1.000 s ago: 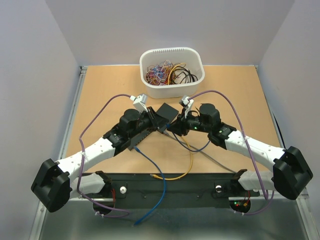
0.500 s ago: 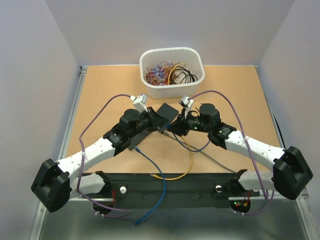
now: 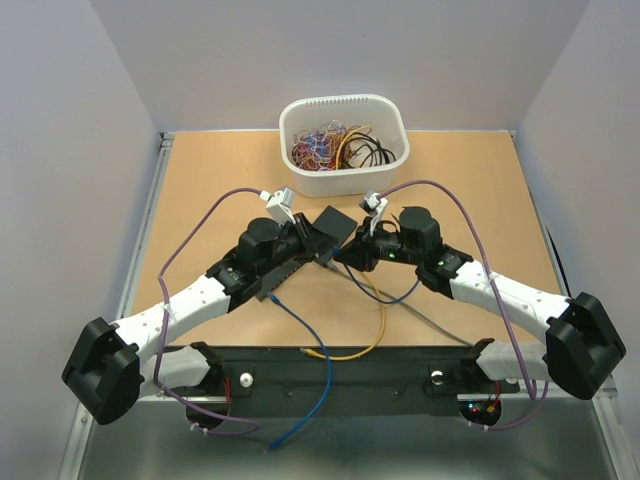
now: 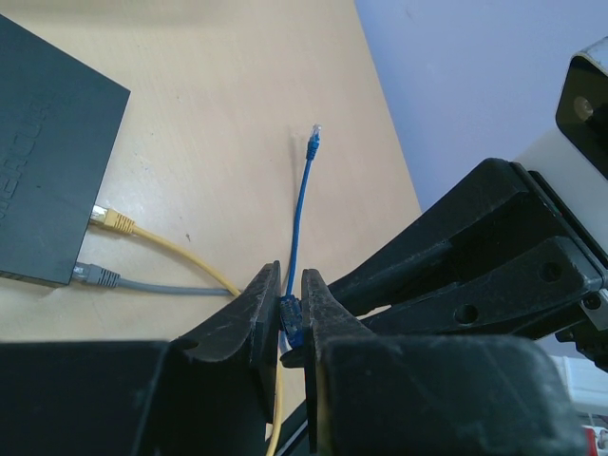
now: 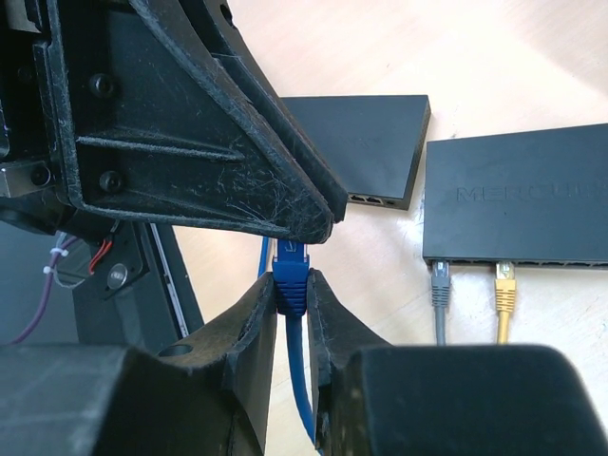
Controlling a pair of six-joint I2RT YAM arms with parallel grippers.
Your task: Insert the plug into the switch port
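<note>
Pinching the blue plug point(image 5: 292, 271), the right gripper point(image 5: 291, 285) holds it upright, apart from the switch point(image 5: 532, 199); a grey plug point(image 5: 440, 282) and a yellow plug point(image 5: 504, 288) sit in its ports. Left gripper point(image 4: 290, 287) is clamped on the blue cable point(image 4: 299, 209).

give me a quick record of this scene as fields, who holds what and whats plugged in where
left gripper: shut on blue cable
right gripper: shut on blue plug, not yet in a port
switch: yellow plug and grey plug sit in its ports
second switch: beside the first, nothing plugged in on the visible side
basket: far side, holds loose cables
</note>
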